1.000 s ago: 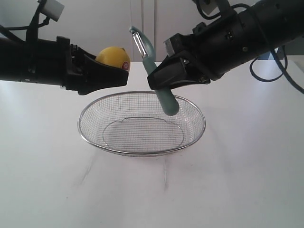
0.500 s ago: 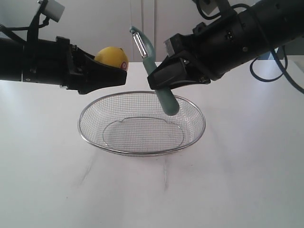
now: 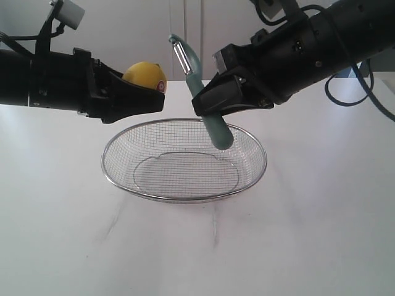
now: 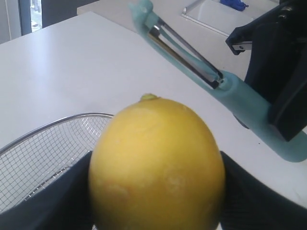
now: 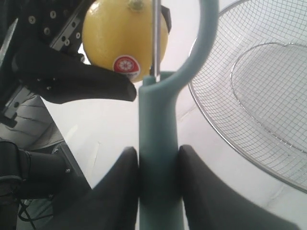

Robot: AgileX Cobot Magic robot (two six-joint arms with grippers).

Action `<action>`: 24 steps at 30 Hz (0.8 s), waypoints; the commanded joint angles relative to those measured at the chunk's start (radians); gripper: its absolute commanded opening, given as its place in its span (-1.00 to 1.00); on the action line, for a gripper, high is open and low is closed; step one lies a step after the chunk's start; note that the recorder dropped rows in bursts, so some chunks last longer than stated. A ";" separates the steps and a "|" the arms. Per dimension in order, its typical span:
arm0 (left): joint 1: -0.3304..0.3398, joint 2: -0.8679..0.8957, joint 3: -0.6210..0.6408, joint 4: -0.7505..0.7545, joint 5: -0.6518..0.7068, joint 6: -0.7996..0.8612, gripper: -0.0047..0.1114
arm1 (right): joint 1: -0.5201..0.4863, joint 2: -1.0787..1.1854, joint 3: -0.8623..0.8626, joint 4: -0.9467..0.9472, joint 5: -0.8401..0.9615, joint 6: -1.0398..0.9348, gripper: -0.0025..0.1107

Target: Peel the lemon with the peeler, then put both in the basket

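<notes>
Item one: my left pincer (image 3: 153,92), clamped on the small round bright yellow lemon with a red sticker (image 3: 145,74), held above the left rim of the large oval silver wire-mesh basket (image 3: 185,198). Item two: my right pincer (image 3: 213,105), closed on the slim peeler with a pale teal-green handle and metal blade (image 3: 196,83), held above the basket's far rim, blade uppermost, near the lemon but apart.

Bright, even daylight washes out the white table (image 3: 321,234). Shadows are faint. The close lemon (image 4: 158,167) looks slightly soft.
</notes>
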 commanded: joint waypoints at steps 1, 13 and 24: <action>-0.005 -0.007 0.002 -0.015 0.016 0.003 -0.92 | -0.003 -0.010 0.000 0.010 -0.006 -0.012 -0.96; -0.005 -0.007 0.002 -0.006 -0.001 -0.001 -0.92 | -0.003 -0.010 0.000 0.010 -0.006 -0.012 -0.96; -0.005 -0.007 0.002 0.046 -0.006 -0.001 -0.92 | -0.003 -0.016 -0.002 0.010 -0.029 -0.012 -0.96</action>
